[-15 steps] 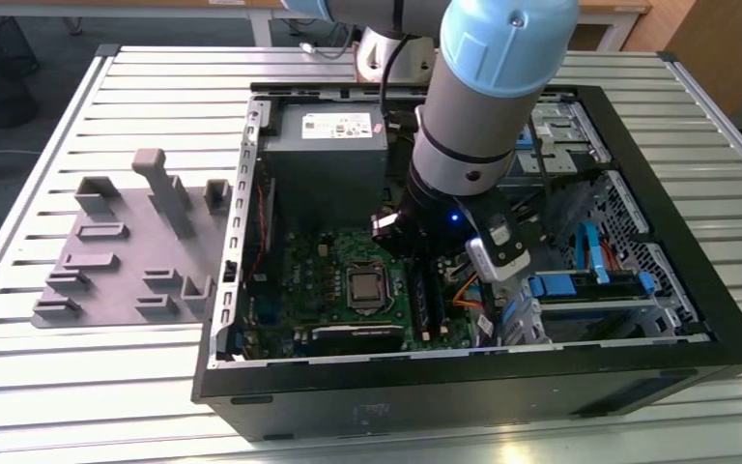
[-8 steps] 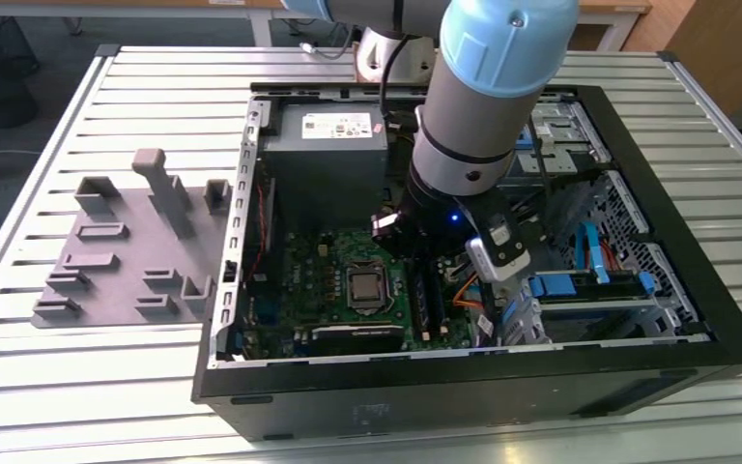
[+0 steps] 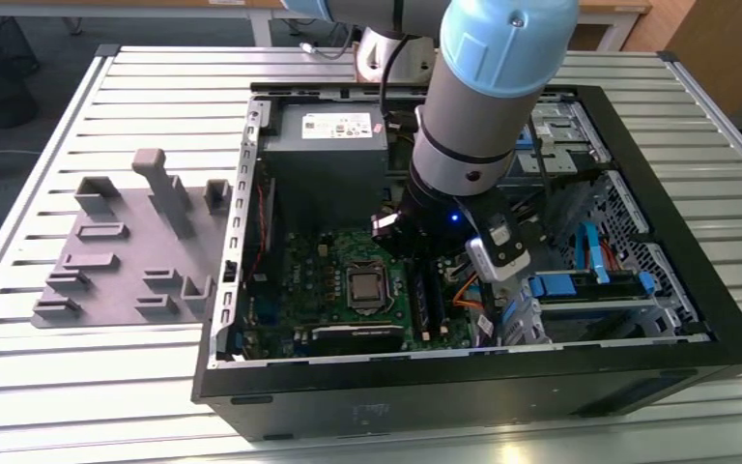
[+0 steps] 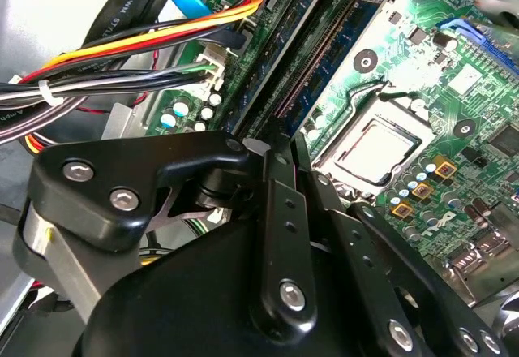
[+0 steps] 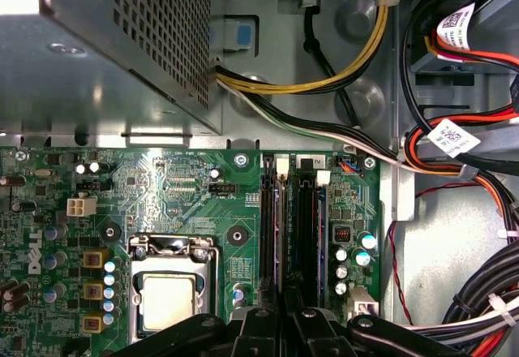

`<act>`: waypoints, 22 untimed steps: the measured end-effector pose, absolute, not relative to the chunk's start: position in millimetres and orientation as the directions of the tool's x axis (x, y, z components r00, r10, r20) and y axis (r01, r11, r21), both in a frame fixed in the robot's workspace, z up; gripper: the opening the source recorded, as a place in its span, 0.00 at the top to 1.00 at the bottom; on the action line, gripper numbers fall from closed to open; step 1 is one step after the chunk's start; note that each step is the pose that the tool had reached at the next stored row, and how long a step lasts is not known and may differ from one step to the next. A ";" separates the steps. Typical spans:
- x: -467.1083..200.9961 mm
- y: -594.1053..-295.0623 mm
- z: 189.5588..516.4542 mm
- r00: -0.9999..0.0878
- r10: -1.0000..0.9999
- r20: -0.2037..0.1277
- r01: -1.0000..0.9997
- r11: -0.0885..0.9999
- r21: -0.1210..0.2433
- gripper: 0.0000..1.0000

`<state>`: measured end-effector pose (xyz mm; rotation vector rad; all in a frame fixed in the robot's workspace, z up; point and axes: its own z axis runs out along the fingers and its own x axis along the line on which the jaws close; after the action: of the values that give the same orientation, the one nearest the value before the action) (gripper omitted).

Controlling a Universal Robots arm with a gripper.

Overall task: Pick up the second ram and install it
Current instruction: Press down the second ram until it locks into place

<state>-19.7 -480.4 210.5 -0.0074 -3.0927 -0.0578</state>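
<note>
Now | gripper (image 5: 284, 312): fingers pinched nearly together, seemingly on the second ram (image 5: 276, 227) | ram: edge-up in a motherboard (image 5: 186, 187) slot, directly beneath the fingers | long axis: runs straight away from the fingers toward the power supply (image 5: 105, 49)

**Colours inside the case**

The motherboard (image 5: 195, 187) is green with black slots (image 5: 305, 235). The case (image 3: 474, 387) is black, the fixture (image 3: 120, 246) grey, the bench (image 3: 113, 116) pale and ribbed. The cables (image 4: 146, 45) run yellow, orange, red and black. The arm (image 3: 500, 58) is light blue over grey.
</note>
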 end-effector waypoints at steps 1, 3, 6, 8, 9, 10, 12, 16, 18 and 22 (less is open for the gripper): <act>-19.7 -480.4 210.5 -0.999 0.004 0.048 0.006 0.999 0.037 0.86; -19.7 -480.4 210.5 -0.999 0.004 0.048 0.006 0.999 0.037 0.86; -19.7 -480.4 210.5 -0.999 0.004 0.048 0.006 0.999 0.037 0.86; -19.7 -480.4 210.4 -0.999 0.004 0.048 0.006 0.999 0.037 0.86; -19.7 -480.4 210.5 -0.999 0.004 0.048 0.006 0.999 0.037 0.86; -19.7 -480.5 210.7 -0.999 0.004 0.048 0.006 0.999 0.037 0.86; -19.7 -480.5 212.9 -0.999 0.004 0.048 0.006 0.999 0.037 0.86; -19.7 -480.4 216.3 -0.999 0.004 0.048 0.006 0.999 0.037 0.86; -19.7 -480.4 216.3 -0.999 0.004 0.048 0.006 0.999 0.037 0.86; -19.3 -480.5 215.4 -0.999 0.014 0.048 0.016 0.999 0.037 0.86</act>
<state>-19.3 -480.5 215.4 -0.0231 -3.0928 -0.0579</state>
